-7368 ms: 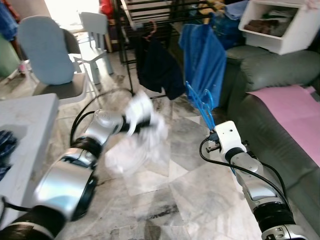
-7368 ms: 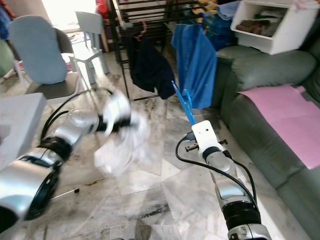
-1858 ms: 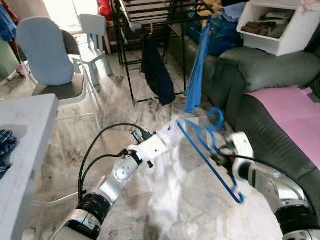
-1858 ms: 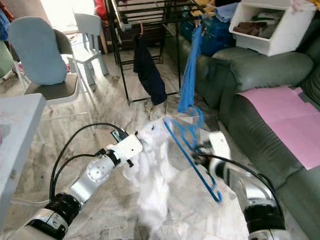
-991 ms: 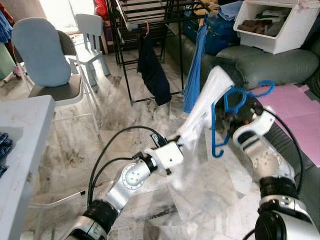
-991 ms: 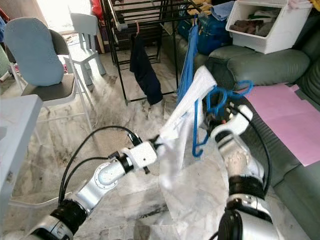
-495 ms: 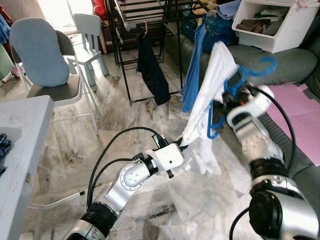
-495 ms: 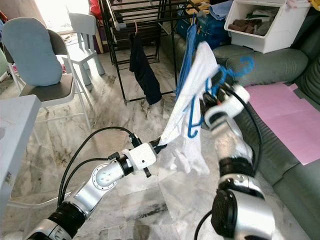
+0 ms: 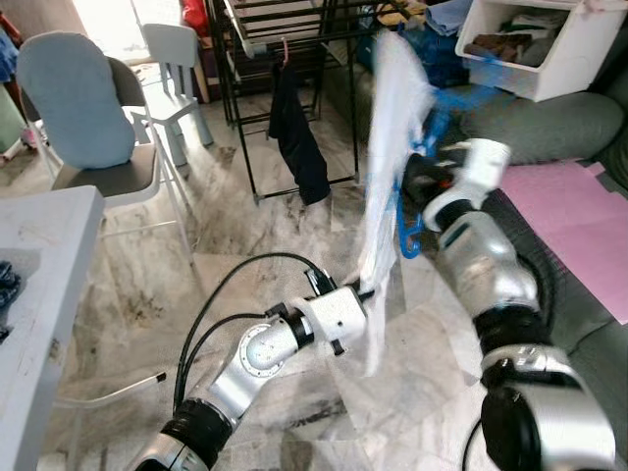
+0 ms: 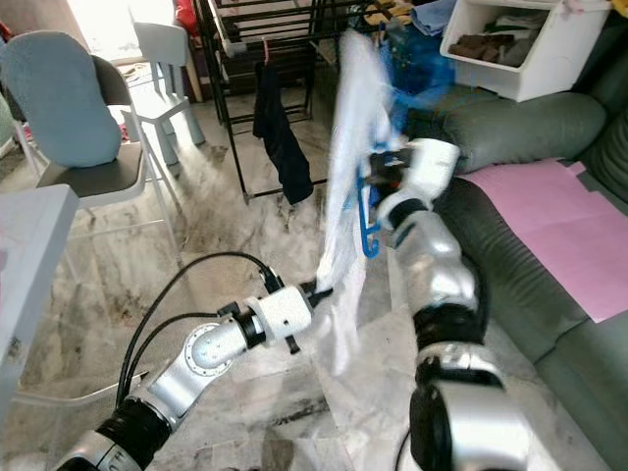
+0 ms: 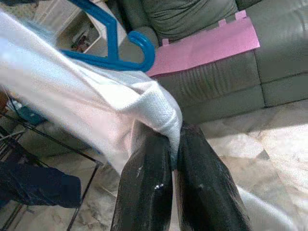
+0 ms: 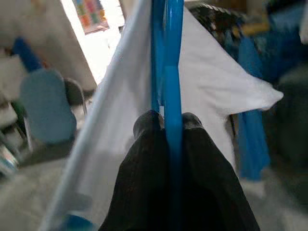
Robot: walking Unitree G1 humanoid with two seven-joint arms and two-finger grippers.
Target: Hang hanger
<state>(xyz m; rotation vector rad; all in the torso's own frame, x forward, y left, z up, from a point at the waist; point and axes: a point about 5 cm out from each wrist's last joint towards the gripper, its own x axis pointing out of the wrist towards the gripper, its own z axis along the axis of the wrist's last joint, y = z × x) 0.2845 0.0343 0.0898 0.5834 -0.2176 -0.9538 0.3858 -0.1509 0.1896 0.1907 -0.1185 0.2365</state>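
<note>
One blue hanger (image 12: 169,62) carried one white garment (image 9: 385,186), and it was held up in front of the black drying rack (image 9: 294,29), a little short of its rails. The right gripper (image 12: 167,120) had its two fingers pressed together on the hanger's blue bar, with white cloth spread to either side. The left gripper (image 11: 174,137), lower and nearer the robot than the rack, had its fingers pinched tight on a fold at the garment's lower edge, stretching the cloth down toward the marble floor (image 9: 245,245). Two garments already hung on the rack: a dark one (image 9: 294,132) and a blue one (image 10: 412,59) behind the white cloth. Two chairs (image 9: 83,108) stood to the rack's left, the grey sofa (image 9: 549,118) to its right. The left wrist view caught the hanger's curved hook (image 11: 139,50) against a pink sheet (image 11: 211,43) on the sofa, which the right wrist view lacked; the head views were blurred around the hanger.
</note>
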